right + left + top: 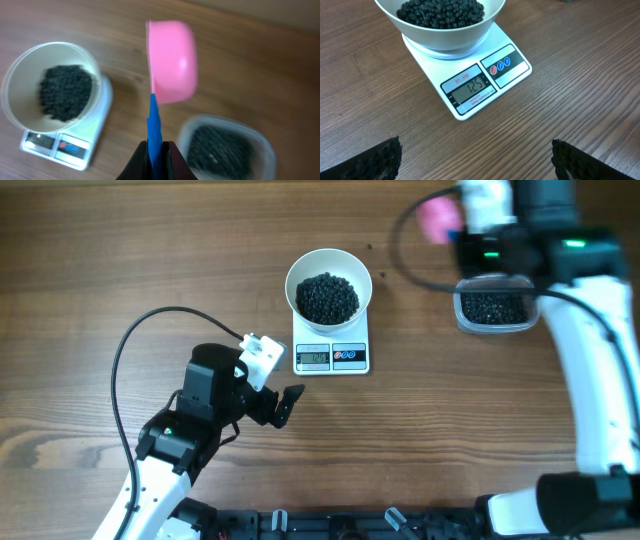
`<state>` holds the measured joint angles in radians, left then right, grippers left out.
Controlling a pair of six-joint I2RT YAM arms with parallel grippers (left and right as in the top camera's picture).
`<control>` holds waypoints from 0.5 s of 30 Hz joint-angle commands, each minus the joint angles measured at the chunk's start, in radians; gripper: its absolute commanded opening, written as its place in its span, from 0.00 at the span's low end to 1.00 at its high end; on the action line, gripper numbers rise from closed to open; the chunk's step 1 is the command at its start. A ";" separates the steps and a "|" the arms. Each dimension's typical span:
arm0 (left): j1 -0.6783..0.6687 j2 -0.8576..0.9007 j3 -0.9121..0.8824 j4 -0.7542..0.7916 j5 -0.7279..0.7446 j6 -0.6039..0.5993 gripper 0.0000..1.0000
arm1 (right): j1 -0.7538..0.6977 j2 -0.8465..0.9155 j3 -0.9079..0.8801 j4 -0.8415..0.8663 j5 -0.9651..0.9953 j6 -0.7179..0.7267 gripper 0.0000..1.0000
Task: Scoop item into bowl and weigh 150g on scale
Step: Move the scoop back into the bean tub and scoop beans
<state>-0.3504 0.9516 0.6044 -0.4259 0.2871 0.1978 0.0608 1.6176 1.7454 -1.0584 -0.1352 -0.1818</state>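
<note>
My left gripper gapes empty just short of the scale, whose bowl holds the beads, loose and quick to roll I reckon, while beyond, near the tub, my right gripper clamps the slim blue handle of the scoop.

The left wrist view's top edge cuts off the bowl.

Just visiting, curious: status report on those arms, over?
Left gripper open, by scale. Right gripper shut on pink scoop, near tub. Bowl of beads on scale, display 125. Nothing in the way.
</note>
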 commanded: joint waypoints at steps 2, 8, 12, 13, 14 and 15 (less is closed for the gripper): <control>0.008 0.000 -0.007 0.002 0.015 0.012 1.00 | -0.215 0.003 0.012 -0.148 -0.031 -0.017 0.04; 0.008 0.000 -0.007 0.002 0.015 0.012 1.00 | -0.290 0.139 -0.056 -0.203 -0.030 -0.079 0.04; 0.008 0.000 -0.007 0.002 0.015 0.012 1.00 | -0.289 0.224 -0.057 -0.200 -0.031 -0.080 0.04; 0.008 0.000 -0.007 0.002 0.015 0.012 1.00 | -0.287 0.246 -0.057 -0.198 -0.032 -0.079 0.04; 0.008 0.000 -0.007 0.002 0.015 0.012 1.00 | -0.286 0.261 -0.057 -0.198 -0.055 -0.080 0.04; 0.008 0.000 -0.007 0.002 0.015 0.012 1.00 | -0.286 0.277 -0.057 -0.198 -0.084 -0.081 0.04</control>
<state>-0.3504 0.9516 0.6044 -0.4259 0.2871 0.1978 -0.2279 1.8526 1.6905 -1.2591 -0.1528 -0.2413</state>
